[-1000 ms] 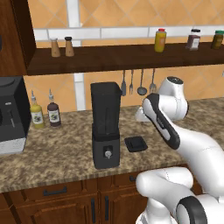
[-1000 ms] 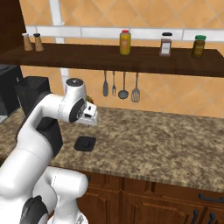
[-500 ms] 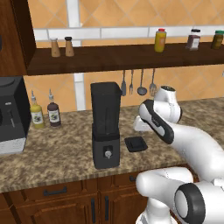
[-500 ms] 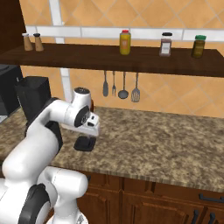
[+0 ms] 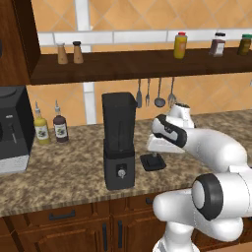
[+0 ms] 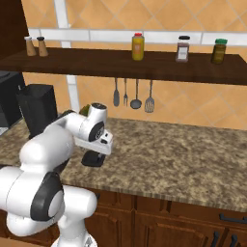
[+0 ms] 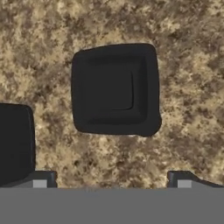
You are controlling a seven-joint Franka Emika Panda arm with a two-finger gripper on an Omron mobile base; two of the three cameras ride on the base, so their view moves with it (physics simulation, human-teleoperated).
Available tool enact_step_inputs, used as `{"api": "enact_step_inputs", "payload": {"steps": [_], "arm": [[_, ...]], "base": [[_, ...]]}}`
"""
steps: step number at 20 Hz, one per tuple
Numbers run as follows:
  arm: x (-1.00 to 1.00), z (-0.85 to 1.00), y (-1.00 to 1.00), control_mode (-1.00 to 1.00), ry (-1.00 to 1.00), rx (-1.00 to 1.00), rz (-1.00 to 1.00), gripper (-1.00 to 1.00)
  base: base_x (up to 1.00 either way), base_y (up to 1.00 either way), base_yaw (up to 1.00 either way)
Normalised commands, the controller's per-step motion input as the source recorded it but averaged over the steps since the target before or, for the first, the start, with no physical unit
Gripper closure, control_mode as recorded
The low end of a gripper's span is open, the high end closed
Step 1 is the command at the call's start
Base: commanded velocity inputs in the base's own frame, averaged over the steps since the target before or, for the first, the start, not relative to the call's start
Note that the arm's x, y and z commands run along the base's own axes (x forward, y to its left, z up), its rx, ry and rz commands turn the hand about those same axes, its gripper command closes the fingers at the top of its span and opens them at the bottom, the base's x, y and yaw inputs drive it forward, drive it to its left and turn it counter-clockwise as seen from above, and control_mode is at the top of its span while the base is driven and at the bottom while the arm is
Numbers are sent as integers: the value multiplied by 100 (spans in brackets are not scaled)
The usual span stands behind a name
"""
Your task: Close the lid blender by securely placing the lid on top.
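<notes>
End effector (image 7: 111, 179) over lid, fingers spread wide, nothing held.
Lid (image 7: 114, 89) lies flat on the granite counter (image 5: 59, 172), just right of the blender (image 5: 118, 140); blender jar uncovered. End effector hangs directly above the lid, not touching.

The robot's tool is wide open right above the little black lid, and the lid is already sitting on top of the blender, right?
Not quite. The tool is wide open above the lid, but the lid isn't on the blender. It lies flat on the speckled counter, beside the blender's base. The left base view shows it there, and the hand view shows counter all around it.
</notes>
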Motion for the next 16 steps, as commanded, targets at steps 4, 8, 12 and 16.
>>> {"api": "enact_step_inputs", "payload": {"steps": [4,8,12,16], "arm": [[22,-42,7,-100,0,0,3,-100],[23,-23,1,-100,0,-9,9,-100],[27,-36,5,-100,0,-8,7,-100],[30,-19,28,-100,1,-3,2,-100]], "base": [[0,0,0],[0,0,0],[0,0,0],[0,0,0]]}}
